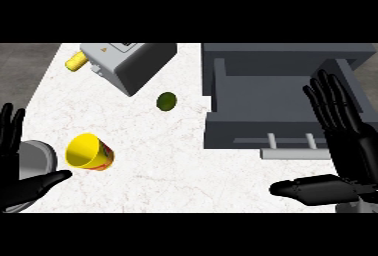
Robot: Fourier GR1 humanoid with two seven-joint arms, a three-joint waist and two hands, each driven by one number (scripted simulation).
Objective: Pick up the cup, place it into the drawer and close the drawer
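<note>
A yellow cup (pixel 88 151) with a red-orange outside lies tilted on the white counter at the lower left, its mouth facing up-left. My left hand (pixel 16 177) is open at the left edge, thumb pointing toward the cup and a short gap away from it. On the right stands the dark grey drawer (pixel 251 95), pulled open, with a light grey handle (pixel 294 152) at its front. My right hand (pixel 347 150) is open, fingers straight up, in front of the drawer's right side with its thumb below the handle.
A grey toaster-like appliance (pixel 129 62) stands at the back left with a yellow object (pixel 76 62) beside it. A small green round fruit (pixel 166 101) lies mid-counter. A grey rounded object (pixel 37 160) sits behind my left hand.
</note>
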